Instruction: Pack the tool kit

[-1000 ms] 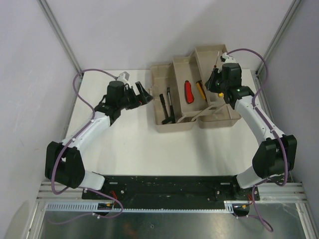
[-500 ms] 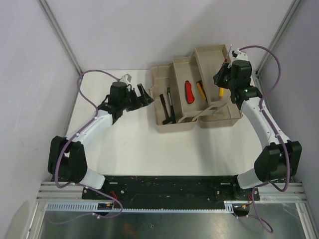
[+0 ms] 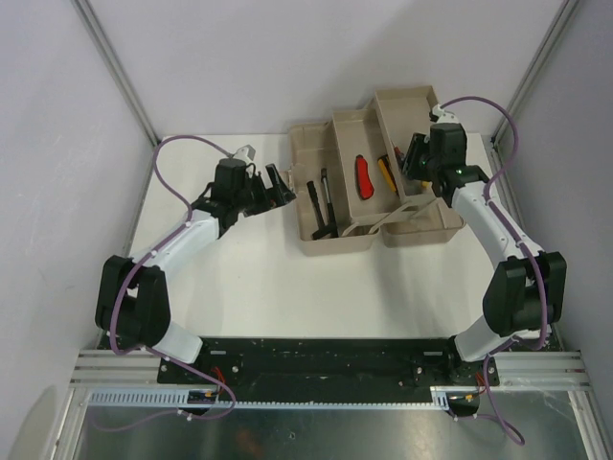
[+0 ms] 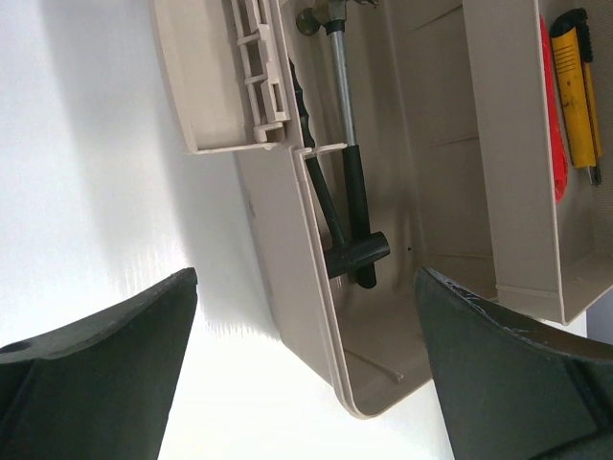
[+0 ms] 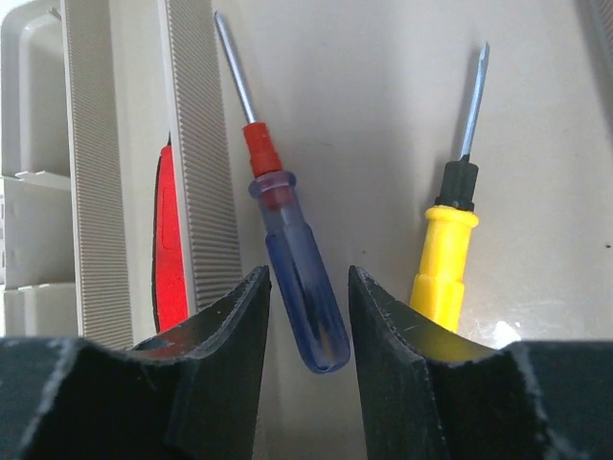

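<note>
The beige tool kit box [image 3: 330, 240] stands open with its trays spread out. In the right wrist view, a blue-handled screwdriver [image 5: 297, 259] lies in the right compartment. My right gripper [image 5: 308, 287] is open around the handle, with a gap on each side. A yellow-handled screwdriver [image 5: 445, 254] lies beside it, and a red tool [image 5: 170, 259] shows past a ribbed wall. My left gripper [image 4: 305, 283] is wide open at the corner of the left tray [image 4: 287, 249], holding nothing. Black-handled tools [image 4: 352, 230] lie in that tray.
A red tool [image 3: 364, 177] and a yellow tool [image 3: 385, 171] lie in the middle tray. Hinge arms link the trays at the box's front. Metal frame posts rise at the table's back corners, with walls close on both sides.
My right gripper dropped lower into the right compartment and its jaws parted, letting go of the blue screwdriver. My left arm edged slightly lower.
</note>
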